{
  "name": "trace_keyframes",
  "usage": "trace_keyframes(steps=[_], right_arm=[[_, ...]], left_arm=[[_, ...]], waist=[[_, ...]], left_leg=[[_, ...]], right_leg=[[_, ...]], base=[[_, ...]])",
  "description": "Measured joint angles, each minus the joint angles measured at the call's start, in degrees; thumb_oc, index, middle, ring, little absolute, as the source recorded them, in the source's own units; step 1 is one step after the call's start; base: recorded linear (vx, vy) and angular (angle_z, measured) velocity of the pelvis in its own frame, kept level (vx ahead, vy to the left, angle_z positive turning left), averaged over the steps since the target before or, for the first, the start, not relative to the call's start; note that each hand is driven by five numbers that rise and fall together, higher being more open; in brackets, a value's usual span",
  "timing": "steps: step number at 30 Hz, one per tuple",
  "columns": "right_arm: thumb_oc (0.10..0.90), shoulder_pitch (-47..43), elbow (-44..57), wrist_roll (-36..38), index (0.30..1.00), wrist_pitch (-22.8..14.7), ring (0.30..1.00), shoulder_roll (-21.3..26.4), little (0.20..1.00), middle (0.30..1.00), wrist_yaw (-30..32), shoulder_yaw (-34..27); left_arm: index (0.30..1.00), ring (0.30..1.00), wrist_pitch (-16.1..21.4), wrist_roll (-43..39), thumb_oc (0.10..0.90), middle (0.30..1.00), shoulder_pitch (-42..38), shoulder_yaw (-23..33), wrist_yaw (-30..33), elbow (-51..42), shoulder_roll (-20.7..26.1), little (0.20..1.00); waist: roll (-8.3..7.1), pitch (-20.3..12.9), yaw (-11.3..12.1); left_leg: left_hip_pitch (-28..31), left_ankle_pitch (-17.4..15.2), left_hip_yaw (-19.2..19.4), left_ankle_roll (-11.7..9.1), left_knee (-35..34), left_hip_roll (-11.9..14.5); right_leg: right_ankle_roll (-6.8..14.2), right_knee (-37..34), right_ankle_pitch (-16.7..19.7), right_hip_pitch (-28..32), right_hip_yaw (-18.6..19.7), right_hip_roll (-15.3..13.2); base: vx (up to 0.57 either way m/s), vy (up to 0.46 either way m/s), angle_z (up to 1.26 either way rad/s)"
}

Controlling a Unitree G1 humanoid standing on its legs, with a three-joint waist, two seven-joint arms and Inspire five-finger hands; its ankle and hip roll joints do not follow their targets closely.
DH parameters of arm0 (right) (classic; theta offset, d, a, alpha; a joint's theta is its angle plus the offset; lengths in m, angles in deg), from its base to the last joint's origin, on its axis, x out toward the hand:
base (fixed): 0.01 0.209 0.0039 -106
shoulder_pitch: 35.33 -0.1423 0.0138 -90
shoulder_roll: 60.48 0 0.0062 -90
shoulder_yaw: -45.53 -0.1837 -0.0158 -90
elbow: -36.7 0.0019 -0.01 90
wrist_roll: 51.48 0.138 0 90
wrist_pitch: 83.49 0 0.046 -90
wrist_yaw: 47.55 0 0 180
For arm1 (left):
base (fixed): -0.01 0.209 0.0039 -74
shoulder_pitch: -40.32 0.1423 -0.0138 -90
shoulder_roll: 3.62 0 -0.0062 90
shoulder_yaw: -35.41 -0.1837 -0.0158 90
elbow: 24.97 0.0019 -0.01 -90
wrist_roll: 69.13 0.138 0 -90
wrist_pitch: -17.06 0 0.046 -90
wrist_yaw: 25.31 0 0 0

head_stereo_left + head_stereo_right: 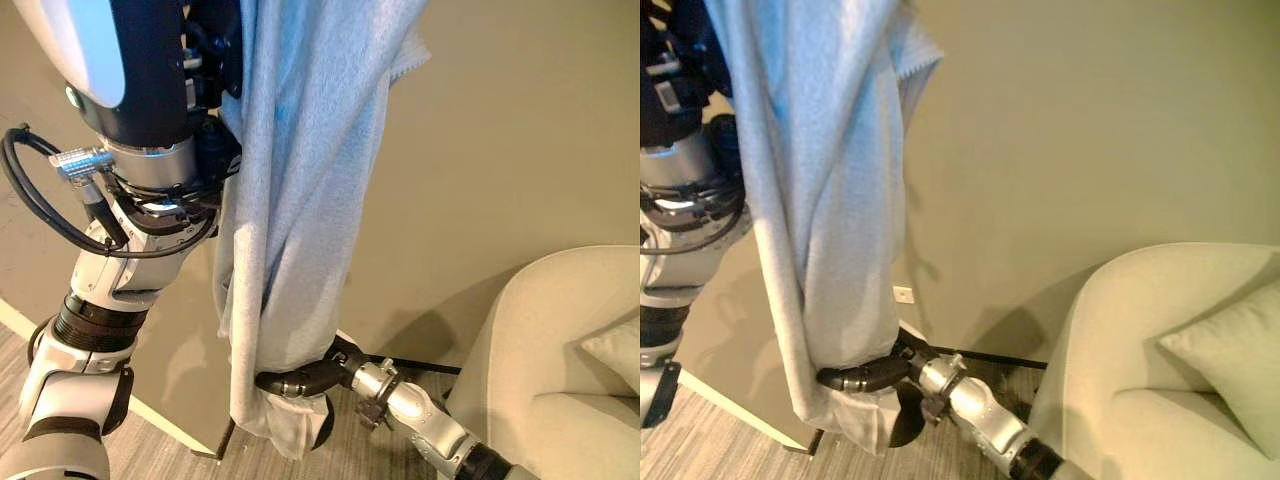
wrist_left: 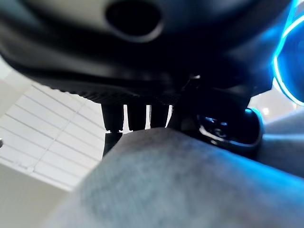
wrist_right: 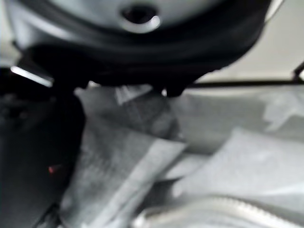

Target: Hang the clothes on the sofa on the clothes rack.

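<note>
A long light blue garment [image 1: 300,200] hangs down in front of the beige wall from the top of the eye views. My left hand [image 1: 215,60] is raised beside its upper part; in the left wrist view its fingers [image 2: 135,116] curl over the grey-looking cloth [image 2: 180,185]. Low down, my right hand [image 1: 300,380] reaches in from the lower right, its dark fingers still open across the garment's gathered lower part. The right wrist view shows folds of the cloth [image 3: 142,161] right against that hand.
A cream sofa [image 1: 560,340] with a cushion [image 1: 1230,370] stands at the right. A thin black bar [image 1: 425,366] runs low along the wall behind my right arm. A wall socket [image 1: 902,294] sits near the floor. Grey plank flooring [image 1: 170,455] lies below.
</note>
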Motion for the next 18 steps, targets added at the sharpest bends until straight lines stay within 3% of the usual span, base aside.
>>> trace_keyframes(steps=[1,6,10,15,18], right_arm=[[0.400,0.0,-0.3,0.0,0.300,-0.3,0.300,-1.0,0.300,0.300,0.2,0.8],[0.400,0.4,-2.5,1.0,0.300,-0.3,0.300,-0.6,0.300,0.300,0.4,2.4],[0.400,4.5,-2.5,4.5,0.300,-0.4,0.300,-0.1,0.300,0.300,1.2,-0.7],[0.400,9.6,-2.5,5.5,0.300,-1.2,0.300,2.0,0.300,0.300,2.5,-6.4],[0.400,11.9,-2.2,5.5,0.300,-1.8,0.300,5.1,0.300,0.300,4.3,-12.8]], left_arm=[[0.300,0.300,0.0,0.0,0.400,0.300,-0.2,-0.1,0.9,-0.1,-0.8,0.300],[0.300,0.300,0.0,0.1,0.400,0.300,-0.3,-0.1,2.4,-0.4,-1.6,0.300],[0.300,0.300,0.0,0.1,0.400,0.300,-0.3,0.0,3.9,-0.3,-1.6,0.300],[0.300,0.300,0.0,0.1,0.400,0.300,-0.1,0.0,4.4,0.6,-1.2,0.300],[0.300,0.300,-0.1,0.3,0.400,0.300,0.2,0.0,4.3,2.1,0.6,0.300]], waist=[[0.50,0.0,0.5],[1.15,0.0,0.5],[1.13,0.1,0.2],[0.70,0.4,-0.4],[0.00,0.8,-2.5]], left_leg=[[0.1,0.0,-0.4,0.0,0.0,-0.1],[0.0,0.0,-0.9,0.0,0.0,-0.4],[0.0,0.0,-0.9,0.1,0.0,-0.7],[0.0,0.0,-0.9,0.1,0.0,-0.8],[-0.1,-0.1,-0.6,0.1,0.0,-0.7]], right_leg=[[0.0,0.0,0.0,0.2,-0.3,0.0],[0.1,0.0,-0.1,0.5,-1.2,-0.4],[0.1,0.0,-0.1,0.5,-1.3,-0.7],[0.1,0.0,-0.1,0.2,-1.3,-0.8],[0.1,0.0,-0.1,-0.1,-0.9,-0.7]], base=[[0.00,0.036,0.14],[0.01,0.042,0.07],[0.01,0.053,0.01],[0.01,0.028,0.00],[0.03,0.056,-0.06]])
